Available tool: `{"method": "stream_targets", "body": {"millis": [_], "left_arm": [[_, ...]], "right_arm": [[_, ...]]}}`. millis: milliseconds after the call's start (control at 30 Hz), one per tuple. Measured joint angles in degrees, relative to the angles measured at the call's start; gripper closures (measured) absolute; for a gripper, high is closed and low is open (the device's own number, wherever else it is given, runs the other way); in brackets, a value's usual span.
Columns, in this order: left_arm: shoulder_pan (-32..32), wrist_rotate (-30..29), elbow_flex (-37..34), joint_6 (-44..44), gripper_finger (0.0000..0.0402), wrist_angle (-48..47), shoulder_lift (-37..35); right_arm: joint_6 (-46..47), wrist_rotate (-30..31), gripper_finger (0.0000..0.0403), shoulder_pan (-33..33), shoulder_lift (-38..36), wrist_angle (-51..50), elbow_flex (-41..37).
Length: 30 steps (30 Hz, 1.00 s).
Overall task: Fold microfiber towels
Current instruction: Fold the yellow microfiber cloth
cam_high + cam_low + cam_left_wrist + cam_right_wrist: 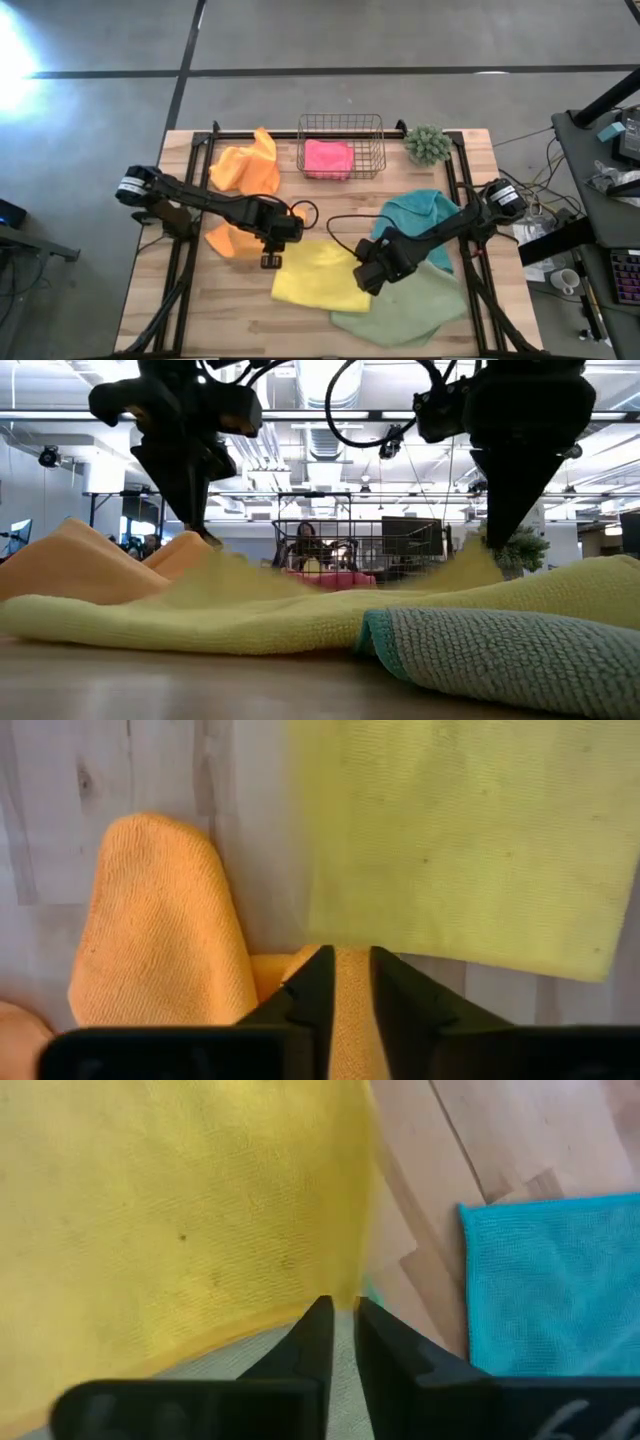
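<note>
Both grippers, left [271, 260] and right [366, 283], stand slightly parted, gripping nothing, at the yellow towel's [318, 276] nine and three o'clock edges; pinch corners evenly.

light: bright, even | glare: floor [15, 55] top-left | blur: low view foreground soft
</note>
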Motion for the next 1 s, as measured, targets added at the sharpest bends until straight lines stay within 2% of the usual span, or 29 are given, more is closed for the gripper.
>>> {"method": "stream_targets", "body": {"millis": [167, 300, 433, 600, 800, 1000], "left_arm": [[0.0, -0.5, 0.1, -0.4, 0.0273, 0.0, 0.0], [0.1, -0.5, 1.7, -2.4, 0.0244, -0.3, 0.0], [-0.1, -0.6, 5.3, -3.5, 0.024, 0.0, -0.4], [-1.4, -1.5, 8.4, -6.9, 0.024, 3.8, -0.5], [-6.0, -1.7, 8.5, -10.4, 0.024, 12.5, -0.2], [-10.8, -2.1, 8.5, -16.8, 0.024, 14.1, 2.0]], "right_arm": [[-2.7, 0.5, 0.0313, 0.1, -1.2, -1.0, 0.0], [-2.6, 3.9, 0.0291, 0.1, -5.7, -3.5, 0.0], [-2.8, 9.2, 0.0287, 0.1, -12.3, -5.7, 0.0], [-4.7, 9.2, 0.0291, 0.1, -19.3, -5.7, -1.9], [-4.7, 4.8, 0.0279, 0.5, -23.1, -4.8, -7.3], [-6.9, 1.6, 0.0269, 0.5, -23.5, 0.2, -14.9]]}}
